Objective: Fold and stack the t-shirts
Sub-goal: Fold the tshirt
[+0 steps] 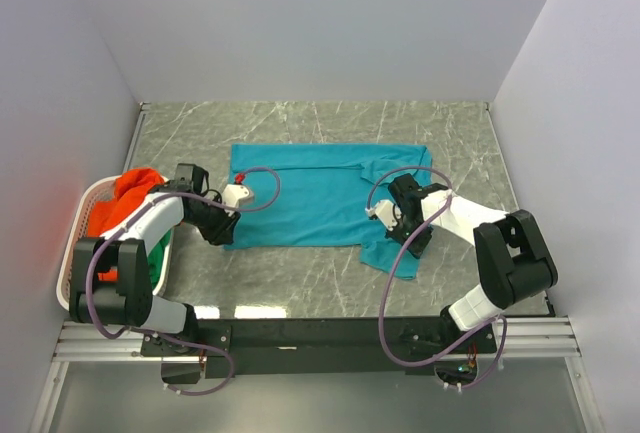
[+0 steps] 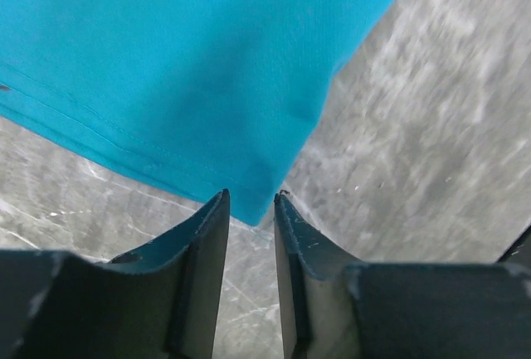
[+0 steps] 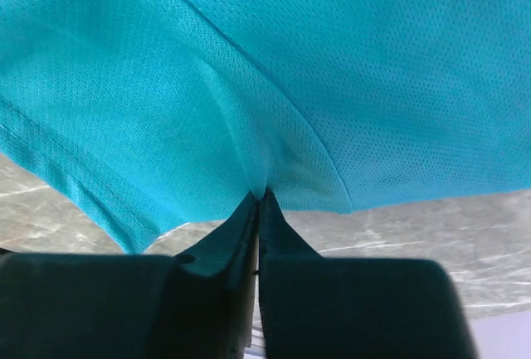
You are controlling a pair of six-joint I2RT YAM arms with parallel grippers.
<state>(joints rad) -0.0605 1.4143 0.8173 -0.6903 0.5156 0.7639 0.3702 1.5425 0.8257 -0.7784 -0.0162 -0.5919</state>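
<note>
Teal t-shirt [image 1: 300, 203] lies spread flat on the marble table [image 1: 300, 288], stretching between the two grippers. The left gripper [image 2: 250, 197] sits low at the shirt's near corner, its fingers a narrow gap apart, with the cloth's tip reaching just to that gap. The right gripper [image 3: 259, 195] has its fingers pressed together on a pinched ridge of the shirt's hem, and the fabric fans out ahead of it. To the left of the left gripper, the orange t-shirt [image 1: 135, 193] and green t-shirt [image 1: 156, 265] sit in the white basket [image 1: 75, 253].
</note>
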